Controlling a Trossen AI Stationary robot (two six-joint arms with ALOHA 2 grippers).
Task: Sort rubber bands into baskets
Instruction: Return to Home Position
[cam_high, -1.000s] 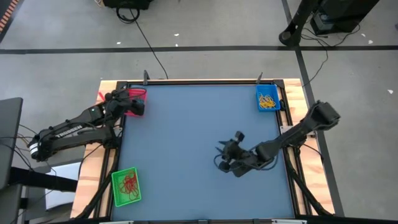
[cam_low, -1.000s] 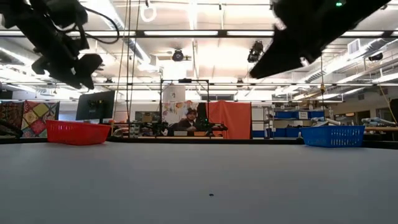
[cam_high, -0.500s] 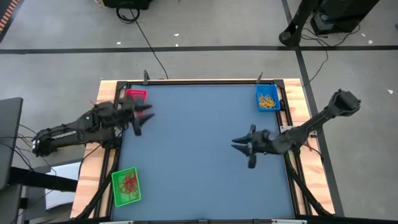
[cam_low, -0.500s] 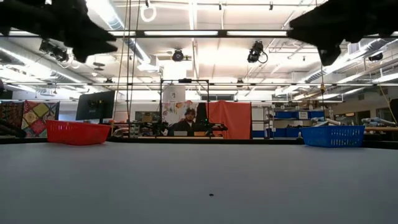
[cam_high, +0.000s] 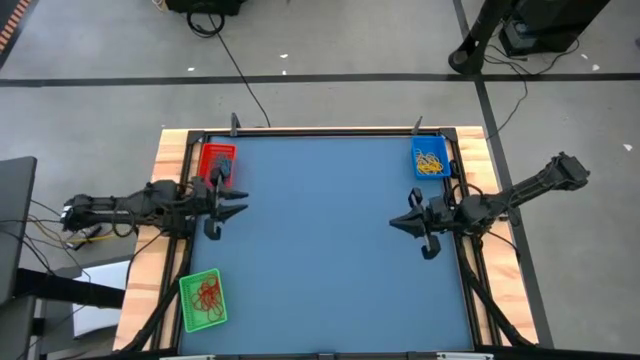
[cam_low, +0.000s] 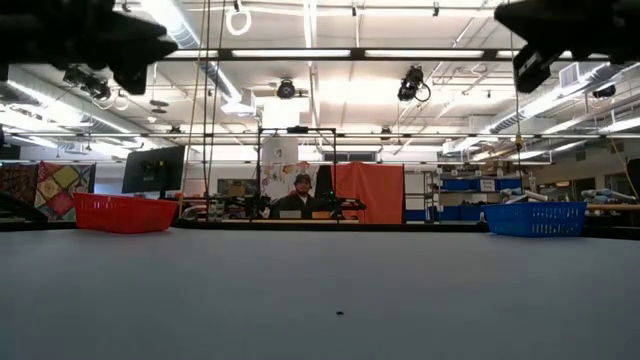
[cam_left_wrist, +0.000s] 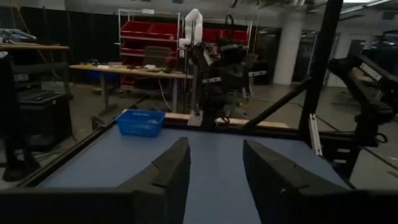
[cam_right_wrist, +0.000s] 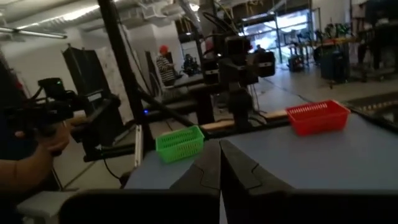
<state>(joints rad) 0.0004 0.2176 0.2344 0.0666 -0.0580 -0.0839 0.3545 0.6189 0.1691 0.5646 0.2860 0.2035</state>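
Three baskets stand at the blue table's edges. The red basket (cam_high: 218, 157) is at the far left. The blue basket (cam_high: 430, 158) at the far right holds yellow rubber bands (cam_high: 431, 162). The green basket (cam_high: 203, 300) at the near left holds red rubber bands (cam_high: 207, 293). My left gripper (cam_high: 234, 200) is open and empty, held level above the table just near of the red basket; its fingers also show in the left wrist view (cam_left_wrist: 216, 155). My right gripper (cam_high: 409, 222) is shut and empty, held level above the table's right side; it also shows in the right wrist view (cam_right_wrist: 219, 163).
The table has a wooden frame (cam_high: 160, 250) around the blue mat (cam_high: 320, 250). Both arms hang high over the table in the low view, the left (cam_low: 110, 40) and the right (cam_low: 560, 40). A person's hand (cam_right_wrist: 37, 143) shows beyond the table's near side.
My left gripper has left the red basket, gone toward the table's near edge and tipped up to level. My right gripper has risen from low over the mat and gone toward the table's right edge, also levelling out.
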